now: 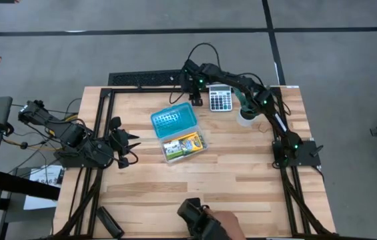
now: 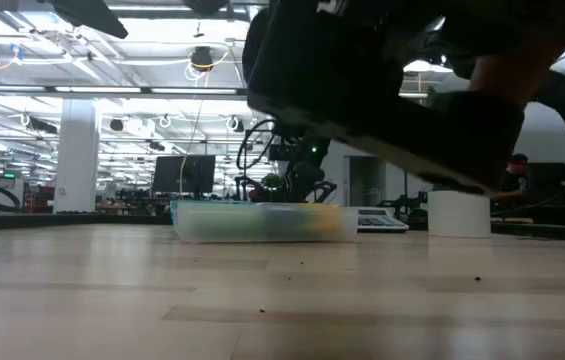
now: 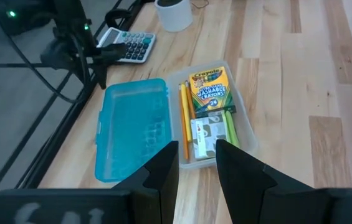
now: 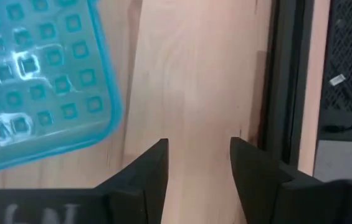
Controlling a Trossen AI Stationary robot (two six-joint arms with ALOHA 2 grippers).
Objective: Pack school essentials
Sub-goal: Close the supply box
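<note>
I hold my right pincer (image 1: 197, 102) spread and empty just beyond the flipped-open turquoise plastic lid (image 1: 173, 120), ready to close it over the clear box (image 1: 184, 147) of pencils and crayons, left pincer (image 1: 132, 148) waiting part-open beside.

Overhead straight down on pale wooden desk (image 1: 241, 180); low level across it; wrists close above, sharing translucent blue plastic lid (image 3: 132, 134)
</note>
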